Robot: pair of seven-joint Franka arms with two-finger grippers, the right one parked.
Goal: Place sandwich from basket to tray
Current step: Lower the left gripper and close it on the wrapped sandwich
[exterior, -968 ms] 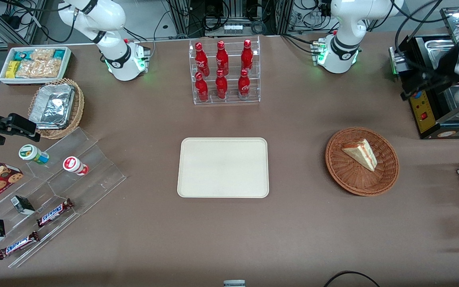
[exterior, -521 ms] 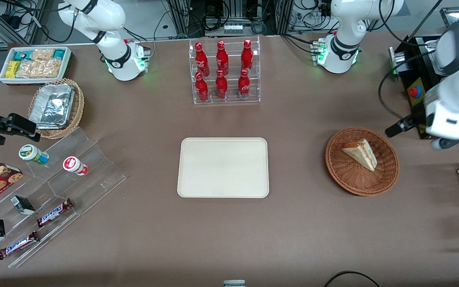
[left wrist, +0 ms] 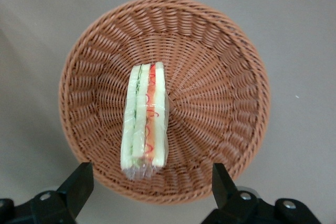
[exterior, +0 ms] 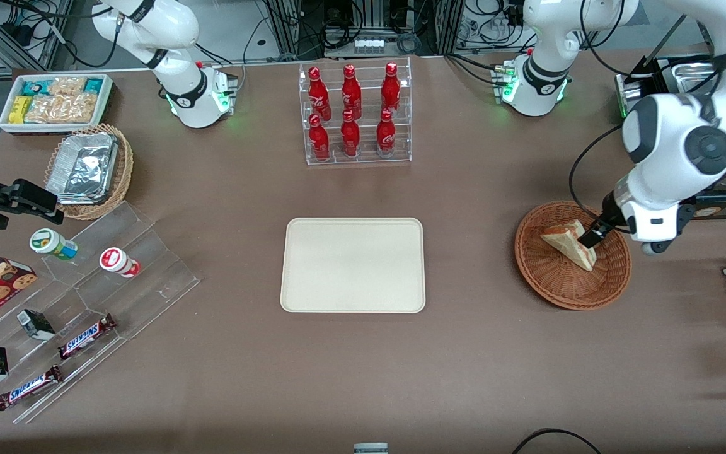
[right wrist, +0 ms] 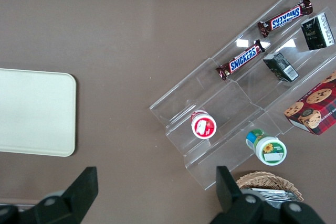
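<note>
The tool [left wrist: 149,192] hangs spread wide above the reddish-brown woven basket [left wrist: 220,66]; the wrapped triangular white-bread sandwich [left wrist: 145,120] lies below, its long axis crossing the finger gap.

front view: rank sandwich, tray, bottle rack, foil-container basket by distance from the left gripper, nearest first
Left gripper, open, hangs over the reddish-brown basket.
1. Sandwich: in that basket, right under the gripper.
2. Tray: mid-table.
3. Bottle rack: farther from the camera than the tray.
4. Foil-container basket: parked arm's end.
</note>
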